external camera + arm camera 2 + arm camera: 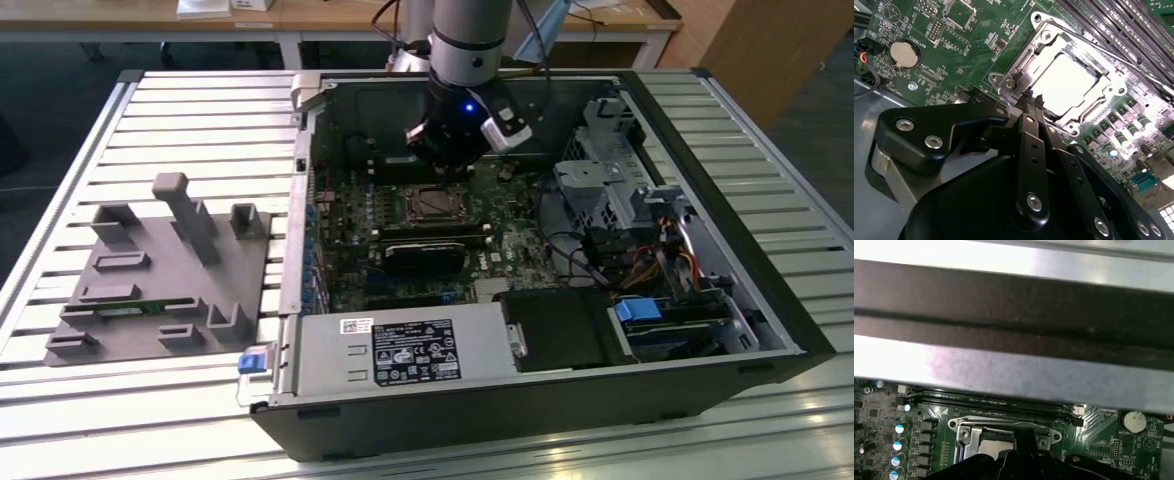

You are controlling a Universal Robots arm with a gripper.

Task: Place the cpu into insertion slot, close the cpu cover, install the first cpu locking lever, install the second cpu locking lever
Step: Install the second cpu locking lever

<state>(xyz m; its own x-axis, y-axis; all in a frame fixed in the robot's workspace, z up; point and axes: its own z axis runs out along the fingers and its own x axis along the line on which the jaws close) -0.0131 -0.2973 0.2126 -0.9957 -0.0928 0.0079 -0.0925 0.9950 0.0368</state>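
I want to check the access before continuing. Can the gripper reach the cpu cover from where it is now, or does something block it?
Probably yes. In the second wrist view the gripper sits right at the edge of the cpu cover, which lies down around the cpu, and nothing stands between them. The memory slots lie on the far side.

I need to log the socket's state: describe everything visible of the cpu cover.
The cpu cover is a thin frame of bright silver metal with a large square window. In the second wrist view it lies flat over the insertion slot, and the pale top of the cpu shows through the window. Screw heads sit at its corners, and a thin metal lever runs along one side. The gripper hangs just at its edge; contact cannot be told. In the exterior view it sits mid-motherboard, below the arm's wrist.
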